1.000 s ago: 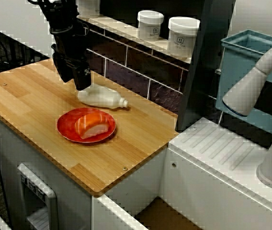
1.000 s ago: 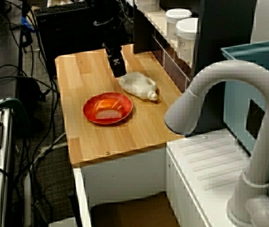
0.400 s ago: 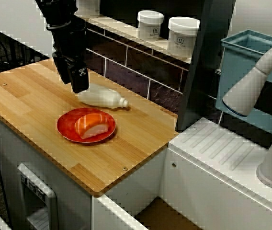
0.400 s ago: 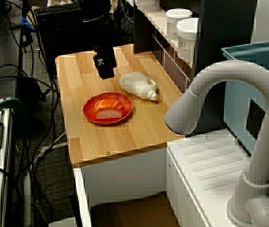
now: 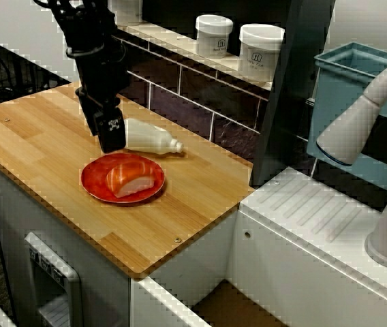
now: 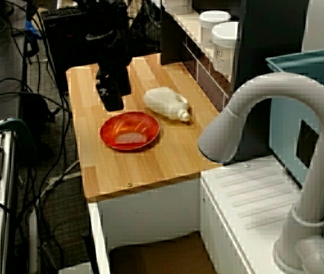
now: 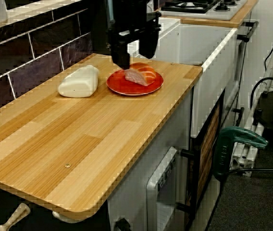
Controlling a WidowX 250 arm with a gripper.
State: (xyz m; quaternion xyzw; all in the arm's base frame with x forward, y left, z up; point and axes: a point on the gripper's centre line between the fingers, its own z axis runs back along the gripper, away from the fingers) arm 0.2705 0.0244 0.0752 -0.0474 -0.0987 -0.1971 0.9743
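Wooden desk is carrying a red plate of sushi, and the gripper, spread and empty, is hovering at the plate's rim, risking tipping the plate or bumping the white bottle just beside the plate.

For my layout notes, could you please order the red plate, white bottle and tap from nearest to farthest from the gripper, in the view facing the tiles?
1. Red plate, right by the gripper, on the counter's front side.
2. White bottle, lying beside it toward the tiles.
3. Tap, far right.

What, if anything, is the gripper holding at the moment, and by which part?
Nothing: the gripper hangs open and empty by the red plate.
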